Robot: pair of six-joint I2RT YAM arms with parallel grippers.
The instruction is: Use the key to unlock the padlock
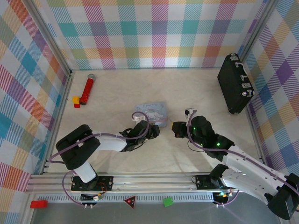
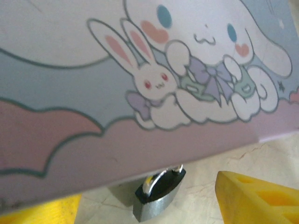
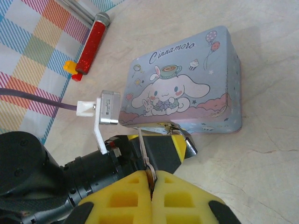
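The small dark padlock (image 2: 159, 193) hangs by its metal shackle from the front of the pale blue cartoon tin (image 2: 140, 70). My left gripper (image 2: 140, 203) is open, its yellow fingers (image 2: 261, 198) well apart on either side of the padlock and not touching it. In the right wrist view my right gripper (image 3: 151, 173) is shut on the thin grey key (image 3: 144, 154). The key's blade points up toward the tin (image 3: 187, 88), left of the padlock (image 3: 190, 148). From above, the left gripper (image 1: 153, 131) sits at the tin's (image 1: 150, 111) near edge and the right gripper is off to the right of the tin.
A red microphone-shaped toy (image 1: 87, 88) with small coloured blocks lies at the far left. A big black briefcase (image 1: 235, 84) stands against the right wall. Checked walls close in the table on three sides. Bare tabletop lies between the tin and the briefcase.
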